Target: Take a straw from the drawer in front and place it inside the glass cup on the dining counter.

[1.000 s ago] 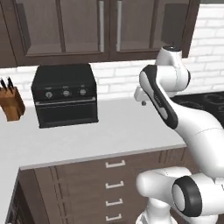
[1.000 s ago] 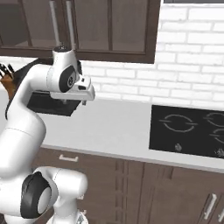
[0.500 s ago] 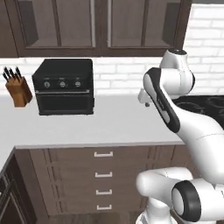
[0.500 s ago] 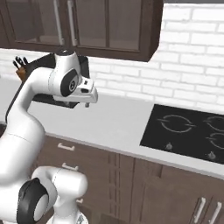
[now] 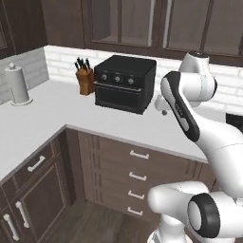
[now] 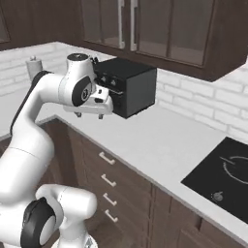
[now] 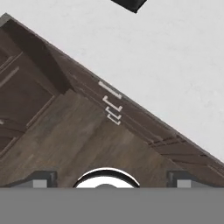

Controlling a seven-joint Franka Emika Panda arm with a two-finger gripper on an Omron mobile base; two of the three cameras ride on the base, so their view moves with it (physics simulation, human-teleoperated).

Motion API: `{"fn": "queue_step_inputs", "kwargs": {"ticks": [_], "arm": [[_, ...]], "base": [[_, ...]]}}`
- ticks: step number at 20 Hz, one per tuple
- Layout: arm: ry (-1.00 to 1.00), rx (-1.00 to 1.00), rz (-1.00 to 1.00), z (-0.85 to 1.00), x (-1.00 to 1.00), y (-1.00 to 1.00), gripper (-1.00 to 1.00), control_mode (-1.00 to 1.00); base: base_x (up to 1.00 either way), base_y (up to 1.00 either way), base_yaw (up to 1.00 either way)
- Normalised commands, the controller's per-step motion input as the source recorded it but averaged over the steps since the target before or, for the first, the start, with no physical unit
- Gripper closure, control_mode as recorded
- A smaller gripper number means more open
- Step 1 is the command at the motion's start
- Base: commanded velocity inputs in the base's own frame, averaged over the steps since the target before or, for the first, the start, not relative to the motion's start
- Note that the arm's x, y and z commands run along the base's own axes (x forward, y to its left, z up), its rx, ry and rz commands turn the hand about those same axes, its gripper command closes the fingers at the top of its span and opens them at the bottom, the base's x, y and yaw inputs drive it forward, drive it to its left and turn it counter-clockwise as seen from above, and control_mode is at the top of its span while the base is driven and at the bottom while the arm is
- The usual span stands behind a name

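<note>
White desk surface [image 5: 57,111] wraps an L-shaped corner of the kitchen, with a pale brick backsplash behind it and dark brown wooden cabinets above and below. On it, against the wall, stands a black countertop oven [image 5: 125,83] with a row of small knobs on its front; just to its left is a wooden knife block [image 5: 85,78] with dark handles, and further left along the other leg of the corner a paper towel roll [image 5: 17,85] stands upright. In the right base view a black cooktop [image 6: 220,174] is set flush into the desk well to the right of the oven.

Below the desk edge a stack of dark brown drawers [image 5: 137,175] with small white bar handles faces the robot; all fronts sit flush and closed. The hand view looks down on the same stack [image 7: 111,105], and on the wood plank floor [image 7: 83,148] in front of it. Which of these fronts is the task's drawer I cannot tell, and the straw is out of sight.

The end effector [image 6: 90,115] hangs over the floor in front of the desk, pointing downward and holding nothing. Its two fingertips [image 7: 41,179] stand far apart at the bottom corners of the hand view.
</note>
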Motion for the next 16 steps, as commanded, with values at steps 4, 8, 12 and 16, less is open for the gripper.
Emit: {"fn": "queue_step_inputs", "kwargs": {"ticks": [4,8,12,16], "arm": [[0.00,0.00,0.00,0.00,0.00,0.00,-1.00,1.00],[0.00,0.00,0.00,0.00,0.00,0.00,-1.00,1.00],[0.00,0.00,0.00,0.00,0.00,0.00,-1.00,1.00],[0.00,0.00,0.00,0.00,0.00,0.00,-1.00,1.00]], "base": [[0.00,-0.63,0.66],[-0.16,-0.79,0.52],[-0.42,-0.64,0.42],[-0.56,-0.48,0.36]]}}
